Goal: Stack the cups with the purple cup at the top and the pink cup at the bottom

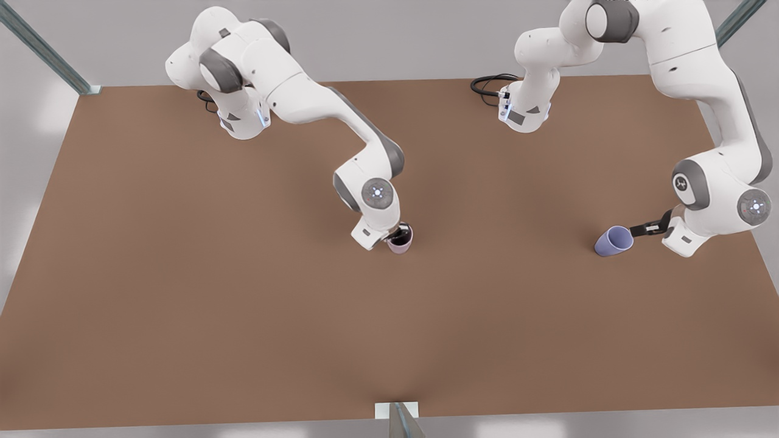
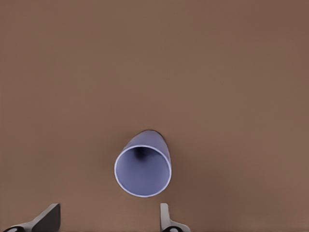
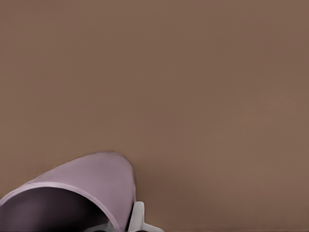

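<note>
The pink cup (image 1: 401,242) stands near the middle of the table (image 1: 243,292). My right gripper (image 1: 397,233) reaches down onto it from the arm on the front view's left and is shut on the rim. One finger is inside the dark hollow and the other is against the outer wall. In the right wrist view the pink cup (image 3: 91,181) lies close under the gripper (image 3: 120,221), with a pale fingertip (image 3: 137,217) beside the wall. The purple cup (image 1: 613,241) is on the front view's right. My left gripper (image 1: 649,229) is open just short of it. In the left wrist view the purple cup (image 2: 143,166) shows its open mouth ahead of the spread fingers (image 2: 166,220).
Both arm bases (image 1: 523,112) sit at the table's far edge with a black cable beside one. A small metal post (image 1: 398,417) stands at the near edge. Bare brown tabletop lies between the two cups.
</note>
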`<action>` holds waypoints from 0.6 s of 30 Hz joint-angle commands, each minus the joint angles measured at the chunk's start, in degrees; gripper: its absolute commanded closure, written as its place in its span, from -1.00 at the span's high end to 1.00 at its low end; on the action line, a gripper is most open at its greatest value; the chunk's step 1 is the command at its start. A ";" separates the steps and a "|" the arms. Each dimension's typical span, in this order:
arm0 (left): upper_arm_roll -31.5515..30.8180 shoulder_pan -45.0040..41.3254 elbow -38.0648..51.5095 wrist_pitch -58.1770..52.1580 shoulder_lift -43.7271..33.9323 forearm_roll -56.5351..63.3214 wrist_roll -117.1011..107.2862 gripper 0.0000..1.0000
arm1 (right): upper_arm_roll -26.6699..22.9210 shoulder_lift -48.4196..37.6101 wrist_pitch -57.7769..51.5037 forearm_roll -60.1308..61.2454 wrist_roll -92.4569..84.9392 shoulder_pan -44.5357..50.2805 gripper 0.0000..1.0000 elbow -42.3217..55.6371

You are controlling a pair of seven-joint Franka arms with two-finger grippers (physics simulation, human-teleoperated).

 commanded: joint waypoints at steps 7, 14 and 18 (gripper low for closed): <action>0.12 1.44 -3.92 9.19 2.07 0.10 14.44 1.00 | 0.02 2.56 1.95 -0.27 15.28 0.33 -0.57 0.02; 0.13 2.41 -6.21 12.45 3.56 0.01 14.44 1.00 | -0.07 2.65 2.04 -0.27 15.19 0.33 1.00 -0.06; 0.21 2.41 -6.12 12.45 3.74 0.01 14.44 1.00 | -0.07 2.56 2.04 -0.36 15.10 0.33 1.00 -0.06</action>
